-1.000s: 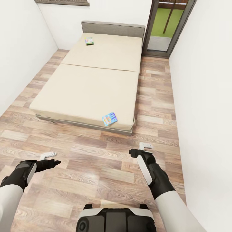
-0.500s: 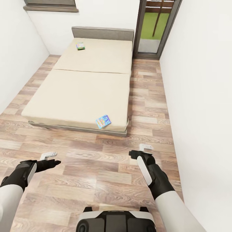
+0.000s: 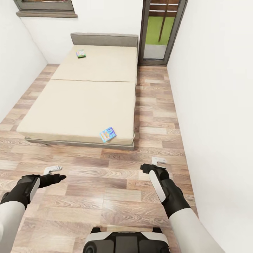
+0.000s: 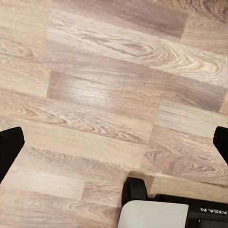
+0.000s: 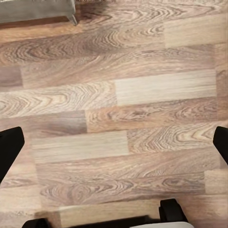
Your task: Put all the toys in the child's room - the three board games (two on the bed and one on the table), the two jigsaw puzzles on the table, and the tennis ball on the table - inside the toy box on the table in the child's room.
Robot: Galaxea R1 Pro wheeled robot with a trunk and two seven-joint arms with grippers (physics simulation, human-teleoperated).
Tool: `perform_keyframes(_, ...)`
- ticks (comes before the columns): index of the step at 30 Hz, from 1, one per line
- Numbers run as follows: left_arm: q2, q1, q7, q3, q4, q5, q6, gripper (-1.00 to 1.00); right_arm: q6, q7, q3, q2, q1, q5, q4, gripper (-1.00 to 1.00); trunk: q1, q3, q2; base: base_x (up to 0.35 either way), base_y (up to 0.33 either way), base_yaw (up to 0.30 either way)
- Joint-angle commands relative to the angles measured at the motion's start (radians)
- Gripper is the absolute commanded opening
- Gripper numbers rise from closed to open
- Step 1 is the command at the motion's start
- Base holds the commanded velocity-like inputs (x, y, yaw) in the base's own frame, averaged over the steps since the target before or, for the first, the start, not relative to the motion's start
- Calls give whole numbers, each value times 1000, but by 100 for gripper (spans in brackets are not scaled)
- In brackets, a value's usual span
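The bed [image 3: 80, 102], a beige mattress with a grey headboard, lies ahead on the wooden floor. One board game [image 3: 108, 134], a blue printed box, rests at the mattress's near right corner. Another board game [image 3: 81, 53], green and yellow, lies by the headboard. My left gripper [image 3: 52, 170] and right gripper [image 3: 159, 162] hover high over the floor, well short of the bed, both open and holding nothing. In each wrist view the dark fingertips [image 4: 9, 147] [image 5: 10, 147] stand far apart over bare planks. The table, toy box, jigsaw puzzles and tennis ball are out of view.
A white wall [image 3: 218, 105] runs close along the right, another along the left. A floor strip [image 3: 154, 105] between bed and right wall leads to a glass door [image 3: 160, 30]. A window [image 3: 44, 7] sits above the headboard's left. My base [image 3: 126, 240] shows below.
The whole picture has shifted: the bed and both games now sit further left, and more of the window has come into view, so the camera moved. Both arms hold the same pose.
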Motion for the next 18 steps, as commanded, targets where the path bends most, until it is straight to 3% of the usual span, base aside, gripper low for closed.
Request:
perform_keyframes(1,-1,-1,-9,6,-1,-11,4,100,2,-10,2,0,-1,-10,-1,100,1,0,-2,0,0,-11)
perform_keyframes(18,-1,-1,-10,6,-1,-11,4,100,2,-10,3,0,-1,-10,-1,100,1,27,-2,0,0,-2)
